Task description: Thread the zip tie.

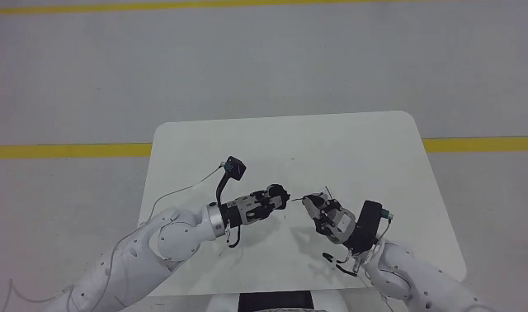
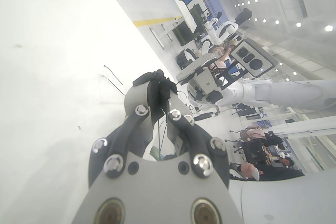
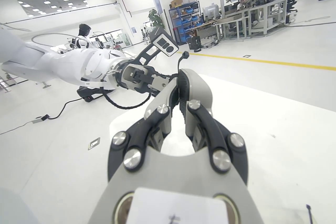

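Over the front middle of the white table (image 1: 346, 147) my two grippers meet almost tip to tip. My right gripper (image 1: 313, 205) (image 3: 179, 78) is shut on a thin black zip tie (image 3: 184, 55), whose head end sticks out past the fingertips. The same end (image 2: 113, 75) is held up in the air at gripper height, pointing toward my left gripper. My left gripper (image 1: 279, 198) (image 2: 157, 84) is shut too, black pads pressed together. A thin black strand (image 2: 159, 125) runs back between its fingers. It looks like the zip tie's strap. The spot where the two grippers meet is hidden behind the fingers.
Another black zip tie (image 3: 309, 212) lies on the table close to my right arm. A small dark speck (image 1: 290, 157) sits further back. The table's far half is bare white surface, and beyond the table edge there is only floor.
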### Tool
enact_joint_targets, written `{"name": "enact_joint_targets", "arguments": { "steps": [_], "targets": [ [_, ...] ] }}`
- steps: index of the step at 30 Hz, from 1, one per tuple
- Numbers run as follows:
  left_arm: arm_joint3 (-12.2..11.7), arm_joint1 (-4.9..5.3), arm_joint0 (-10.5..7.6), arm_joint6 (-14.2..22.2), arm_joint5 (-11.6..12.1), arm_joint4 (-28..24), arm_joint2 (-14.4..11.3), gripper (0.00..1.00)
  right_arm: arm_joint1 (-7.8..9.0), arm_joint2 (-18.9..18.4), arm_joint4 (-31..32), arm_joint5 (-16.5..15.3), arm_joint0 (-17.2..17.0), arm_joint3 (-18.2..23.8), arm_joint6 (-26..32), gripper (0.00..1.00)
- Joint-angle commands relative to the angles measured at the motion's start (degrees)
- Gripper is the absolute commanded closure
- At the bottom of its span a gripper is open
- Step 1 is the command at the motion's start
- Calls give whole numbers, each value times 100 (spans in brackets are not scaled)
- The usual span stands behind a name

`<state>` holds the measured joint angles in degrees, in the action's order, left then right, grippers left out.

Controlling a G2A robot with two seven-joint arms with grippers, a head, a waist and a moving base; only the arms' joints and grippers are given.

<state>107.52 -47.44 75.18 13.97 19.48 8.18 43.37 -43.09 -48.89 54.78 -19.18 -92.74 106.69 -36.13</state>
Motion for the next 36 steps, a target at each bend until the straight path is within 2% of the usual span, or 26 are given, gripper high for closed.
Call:
{"name": "enact_joint_targets", "arguments": {
  "steps": [1,12,36],
  "targets": [
    [0,0,0,0,0,0,0,100,-19,-17,19,60,8,46,56,100],
    [0,0,0,0,0,0,0,100,-131,-193,321,199,-118,79,-88,100],
    [0,0,0,0,0,0,0,100,-378,-408,465,9,-235,-69,72,100]
  ]
}}
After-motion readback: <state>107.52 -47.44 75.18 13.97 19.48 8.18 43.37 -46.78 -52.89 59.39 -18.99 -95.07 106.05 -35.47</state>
